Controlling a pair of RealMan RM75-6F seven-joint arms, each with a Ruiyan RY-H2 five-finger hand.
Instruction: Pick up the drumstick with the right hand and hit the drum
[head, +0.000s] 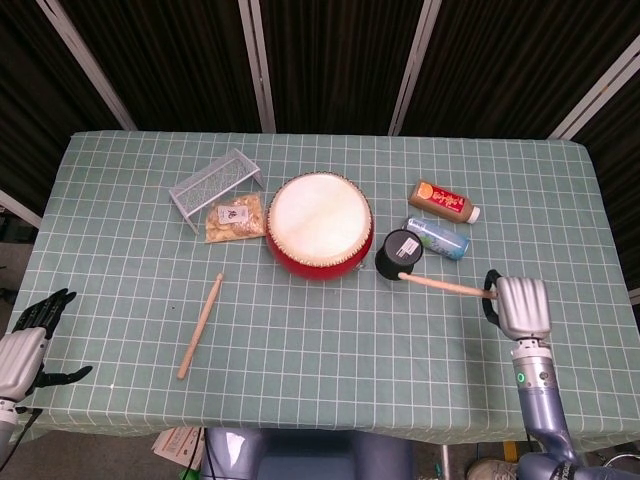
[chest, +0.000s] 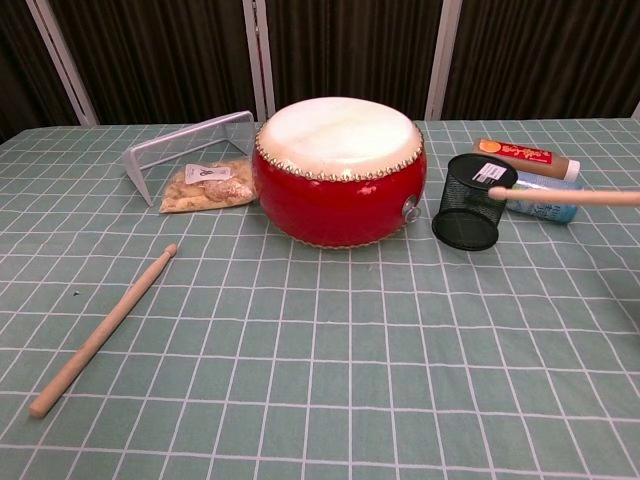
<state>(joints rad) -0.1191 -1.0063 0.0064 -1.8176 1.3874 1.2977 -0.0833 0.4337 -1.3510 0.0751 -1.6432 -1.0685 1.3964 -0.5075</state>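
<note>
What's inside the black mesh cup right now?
Nothing visible in the black mesh cup; it stands upside down, its closed base showing. The held drumstick's tip overlaps its rim.
</note>
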